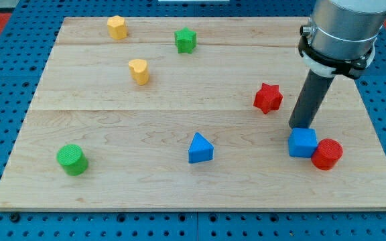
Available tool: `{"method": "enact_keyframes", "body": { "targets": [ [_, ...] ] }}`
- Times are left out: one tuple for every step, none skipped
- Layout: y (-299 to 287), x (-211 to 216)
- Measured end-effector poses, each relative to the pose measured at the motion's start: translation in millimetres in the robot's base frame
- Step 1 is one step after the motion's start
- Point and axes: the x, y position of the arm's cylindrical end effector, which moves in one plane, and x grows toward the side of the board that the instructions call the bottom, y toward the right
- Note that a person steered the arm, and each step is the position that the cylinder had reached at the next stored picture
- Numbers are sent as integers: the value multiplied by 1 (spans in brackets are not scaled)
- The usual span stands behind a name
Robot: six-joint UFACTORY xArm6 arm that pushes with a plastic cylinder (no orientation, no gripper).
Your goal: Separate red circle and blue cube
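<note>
The blue cube [303,142] sits at the view's lower right on the wooden board [112,174]. The red circle [327,154], a short cylinder, touches the cube's right lower side. My tip [300,127] stands just above the blue cube's top edge, touching or nearly touching it. The dark rod rises from there toward the arm's grey body [344,27] at the view's top right.
A red star [268,98] lies left of the rod. A blue triangle [200,148] is at bottom centre, a green cylinder [72,160] at lower left. A green star [185,40], a yellow hexagon [117,27] and a yellow heart [139,70] lie toward the top left.
</note>
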Motion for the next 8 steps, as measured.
{"method": "enact_keyframes", "body": {
  "targets": [
    [54, -29],
    [114, 31],
    [94, 97],
    [44, 94],
    [18, 86],
    [14, 40],
    [9, -11],
    [4, -21]
  ]
}}
